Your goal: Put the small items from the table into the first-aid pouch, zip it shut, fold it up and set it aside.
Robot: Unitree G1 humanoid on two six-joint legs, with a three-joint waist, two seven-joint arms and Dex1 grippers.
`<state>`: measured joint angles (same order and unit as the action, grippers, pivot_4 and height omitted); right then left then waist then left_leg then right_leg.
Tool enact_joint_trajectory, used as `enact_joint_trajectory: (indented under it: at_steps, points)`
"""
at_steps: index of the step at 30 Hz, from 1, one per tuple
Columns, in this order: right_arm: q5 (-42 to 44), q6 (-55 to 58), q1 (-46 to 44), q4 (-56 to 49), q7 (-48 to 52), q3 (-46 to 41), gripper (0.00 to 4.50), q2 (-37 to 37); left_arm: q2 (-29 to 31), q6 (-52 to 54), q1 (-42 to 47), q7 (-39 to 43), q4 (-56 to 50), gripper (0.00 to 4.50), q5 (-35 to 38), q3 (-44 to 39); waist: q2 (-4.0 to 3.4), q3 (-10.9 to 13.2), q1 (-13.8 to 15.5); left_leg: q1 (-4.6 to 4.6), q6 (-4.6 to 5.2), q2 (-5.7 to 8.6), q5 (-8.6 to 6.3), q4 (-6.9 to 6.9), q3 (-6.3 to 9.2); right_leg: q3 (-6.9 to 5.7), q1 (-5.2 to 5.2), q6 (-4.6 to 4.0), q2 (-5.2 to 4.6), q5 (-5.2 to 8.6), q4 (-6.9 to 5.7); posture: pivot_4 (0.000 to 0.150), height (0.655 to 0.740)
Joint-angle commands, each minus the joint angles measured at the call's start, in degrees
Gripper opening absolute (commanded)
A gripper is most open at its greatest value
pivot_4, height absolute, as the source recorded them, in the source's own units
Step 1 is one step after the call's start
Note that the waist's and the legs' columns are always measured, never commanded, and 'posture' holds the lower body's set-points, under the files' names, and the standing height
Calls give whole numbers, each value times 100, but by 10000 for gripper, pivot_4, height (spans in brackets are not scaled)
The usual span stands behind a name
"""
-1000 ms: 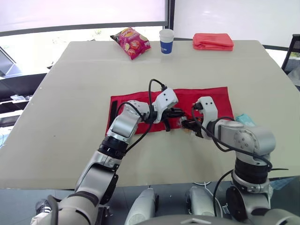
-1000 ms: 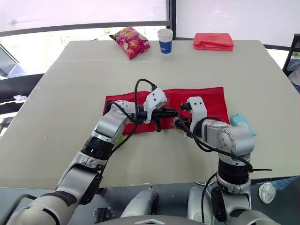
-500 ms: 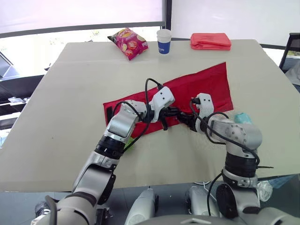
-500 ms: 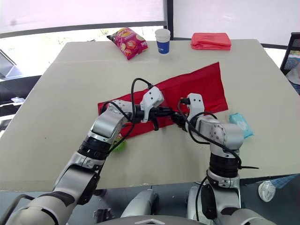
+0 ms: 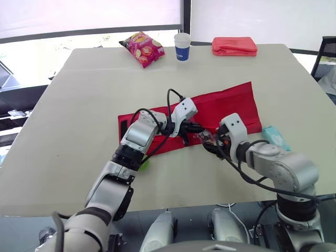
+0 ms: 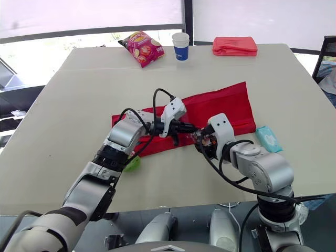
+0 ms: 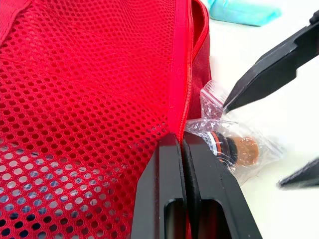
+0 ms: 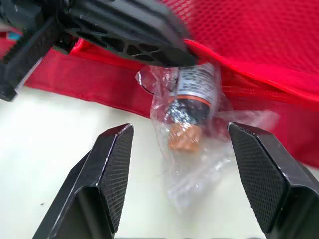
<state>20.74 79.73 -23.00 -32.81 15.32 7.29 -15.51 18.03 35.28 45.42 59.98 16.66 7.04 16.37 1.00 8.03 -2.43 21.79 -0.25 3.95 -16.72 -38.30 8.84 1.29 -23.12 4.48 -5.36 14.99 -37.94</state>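
On the beige counter [image 5: 79, 105], the bagged vial [image 8: 192, 99] lies against the edge of the red pouch [image 5: 226, 105], inside the wide-spread right pincer [image 8: 180, 130]; the left pincer [image 7: 180, 137] pinches that edge.

Big beige table [image 5: 79, 105] with a matte top, evenly lit. Behind its far edge there's a wide window [image 5: 79, 16] blown out with daylight. A dark post [image 5: 186, 16] splits it from a plain white wall [image 5: 262, 18]. A black chair [image 5: 329, 52] pokes in at the right edge. The floor [image 5: 21, 100] off to the left looks dark.
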Motion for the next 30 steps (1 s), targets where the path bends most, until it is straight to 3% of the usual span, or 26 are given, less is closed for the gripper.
enact_joint_trajectory:
  at_steps: [1, 4, 7, 8, 17, 23, 27, 30]
  points:
    - [-229, -472, -81, 277, -94, 246, 29878, -101, -36, 88, 136, 74, -81, 0, 124, 9, 0, 0, 9, 0, 0, 1, 0, -1, 0, 0, 0, 0, 0, 0, 0, 1500, 7400]
    - [-323, -611, -108, 464, -168, 268, 22030, -65, -53, 138, 154, 59, -114, 0, 138, -19, 0, 0, 5, 1, 0, 1, 0, -1, 0, 0, 0, 0, 0, 0, 0, 1500, 7400]
    - [-436, -626, -102, 541, -313, 299, 6664, -9, -73, 192, 165, 6, -161, 0, 167, -79, 0, 0, 5, 0, 0, 0, 0, 0, 1, 1, 0, 0, 0, 0, 0, 1500, 7400]
    - [-469, -599, -91, 544, -426, 220, 3925, 108, -71, 201, 163, -3, -172, 0, 173, -87, 0, 0, 5, 1, 0, 0, 0, 0, 0, 1, 0, 0, 0, 0, 0, 1500, 7400]
    - [-850, -663, -475, 1039, -1558, -591, 4041, 1642, -100, 339, 114, -26, -369, 0, 288, -55, 0, 0, 6, 1, -1, -2, 0, 0, 1, 3, -3, 0, 0, 0, -2, 1500, 7400]
    - [-1042, -1247, -606, 1594, -1759, -605, 4041, 1955, -132, 323, 96, -59, -362, 0, 284, -20, -1, 0, 3, 1, -1, -1, 0, 1, -1, 4, -5, 0, 0, 0, -2, 1500, 7400]
    - [-963, -1498, -532, 1644, -1606, -683, 4041, 1888, -90, 219, 128, -101, -260, 14918, 246, -65, -1, 0, 13, 1, -1, -1, 0, 0, -1, 5, -4, 0, -1, 0, -2, 1500, 7400]
    - [-844, -1412, -406, 1476, -1365, -614, 19262, 1697, -6, -31, 97, -63, -242, 29581, 148, -12, -2, -1, 8, 1, -1, 0, 0, 1, -1, 5, -4, 0, -1, 0, -2, 1500, 7400]
